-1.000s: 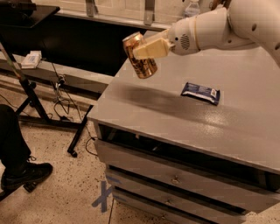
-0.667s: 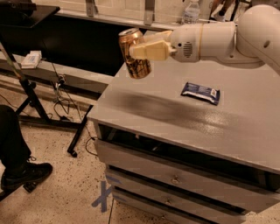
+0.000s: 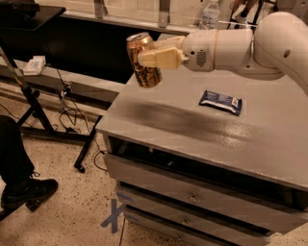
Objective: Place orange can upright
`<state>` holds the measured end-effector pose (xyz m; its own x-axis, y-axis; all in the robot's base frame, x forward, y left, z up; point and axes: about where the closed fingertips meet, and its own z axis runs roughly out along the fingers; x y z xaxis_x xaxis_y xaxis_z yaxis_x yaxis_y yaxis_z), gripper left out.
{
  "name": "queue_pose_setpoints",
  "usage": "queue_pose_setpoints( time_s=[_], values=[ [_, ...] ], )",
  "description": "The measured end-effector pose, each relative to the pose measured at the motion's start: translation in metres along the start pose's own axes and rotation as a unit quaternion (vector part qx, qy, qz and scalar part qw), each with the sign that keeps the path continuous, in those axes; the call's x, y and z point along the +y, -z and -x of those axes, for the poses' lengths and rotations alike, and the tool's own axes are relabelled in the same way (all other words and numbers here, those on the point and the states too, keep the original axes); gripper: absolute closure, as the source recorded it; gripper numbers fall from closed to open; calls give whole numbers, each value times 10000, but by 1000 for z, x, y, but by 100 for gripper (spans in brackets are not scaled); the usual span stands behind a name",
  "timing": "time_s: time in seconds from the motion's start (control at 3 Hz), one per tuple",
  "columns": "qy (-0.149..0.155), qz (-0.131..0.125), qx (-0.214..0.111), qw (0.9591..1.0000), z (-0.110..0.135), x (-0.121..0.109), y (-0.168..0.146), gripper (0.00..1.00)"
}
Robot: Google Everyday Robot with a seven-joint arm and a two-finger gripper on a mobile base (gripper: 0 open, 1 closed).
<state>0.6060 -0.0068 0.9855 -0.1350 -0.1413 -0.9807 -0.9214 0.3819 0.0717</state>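
The gripper [image 3: 146,56] is clamped on the can [image 3: 145,77] (nearly upright, its top leaning slightly left), holding it in the air above the far left corner of the cabinet [image 3: 183,132], whose top bears a wrapper [image 3: 220,102]

Downward view: end effector [image 3: 144,56] holds can [image 3: 143,72] above cabinet [image 3: 192,132].

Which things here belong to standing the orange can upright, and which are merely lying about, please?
Job: orange can, slightly tilted in mid-air; gripper shut on it, beside the grey cabinet's far-left corner.
Lying about: blue snack wrapper; plastic bottle.
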Motion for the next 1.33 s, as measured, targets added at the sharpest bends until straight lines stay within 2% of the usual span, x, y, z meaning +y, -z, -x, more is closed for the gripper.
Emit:
queue_pose_setpoints(
  time_s=[0.33,0.67,1.33],
  values=[
    [68,-32,-164,9998,-5,6,-13,100],
    [141,-64,-190,9997,-14,11,-27,100],
    [189,-196,-350,9990,-44,18,-40,100]
  ],
)
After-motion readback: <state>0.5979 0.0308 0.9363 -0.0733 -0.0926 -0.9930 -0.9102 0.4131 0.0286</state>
